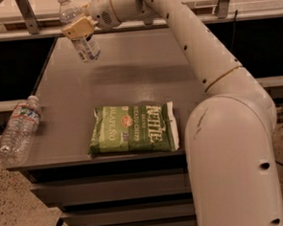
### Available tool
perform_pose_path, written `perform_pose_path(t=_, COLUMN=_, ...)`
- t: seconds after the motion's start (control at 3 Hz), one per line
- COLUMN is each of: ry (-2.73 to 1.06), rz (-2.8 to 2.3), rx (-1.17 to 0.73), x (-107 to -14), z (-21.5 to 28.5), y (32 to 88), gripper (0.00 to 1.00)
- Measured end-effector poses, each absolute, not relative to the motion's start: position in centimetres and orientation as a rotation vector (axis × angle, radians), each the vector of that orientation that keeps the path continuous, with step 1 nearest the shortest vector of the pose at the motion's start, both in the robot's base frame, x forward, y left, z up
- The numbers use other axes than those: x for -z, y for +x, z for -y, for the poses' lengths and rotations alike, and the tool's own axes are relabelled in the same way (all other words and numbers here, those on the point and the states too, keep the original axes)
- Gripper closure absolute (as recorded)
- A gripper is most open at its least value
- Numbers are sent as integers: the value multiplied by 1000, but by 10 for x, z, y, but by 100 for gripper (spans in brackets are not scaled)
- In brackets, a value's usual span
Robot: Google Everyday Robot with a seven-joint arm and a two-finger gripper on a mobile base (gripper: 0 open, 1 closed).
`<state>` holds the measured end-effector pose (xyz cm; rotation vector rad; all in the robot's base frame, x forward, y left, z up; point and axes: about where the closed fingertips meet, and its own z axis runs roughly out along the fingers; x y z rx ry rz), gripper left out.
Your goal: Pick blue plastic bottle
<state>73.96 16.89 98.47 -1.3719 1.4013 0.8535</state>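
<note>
My gripper (77,28) is at the upper left of the camera view, above the far left part of the table. It is shut on the blue plastic bottle (85,47), a small clear ribbed bottle with a white cap and a mostly white label with a dark block. The bottle hangs tilted in the fingers, lifted off the grey tabletop (144,76). Its cap reaches the top edge of the view.
A green Kettle chips bag (133,128) lies flat near the table's front edge. A second clear bottle with a bluish-and-red label (17,129) lies on its side at the table's front left corner. My white arm (230,143) fills the right side.
</note>
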Motion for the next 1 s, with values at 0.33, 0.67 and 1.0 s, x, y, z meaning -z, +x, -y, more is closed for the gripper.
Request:
perform_pose_path(t=0.33, ry=-1386, rz=-1342, rx=-899, x=-1013, z=-157, y=727, gripper=100)
perform_pose_path(t=0.67, ry=-1409, rz=-1295, rx=-972, x=-1038, z=-148, y=713, gripper=100)
perform_pose_path(t=1.0, ry=-1409, rz=-1295, rx=-972, x=-1038, z=-148, y=713, gripper=100)
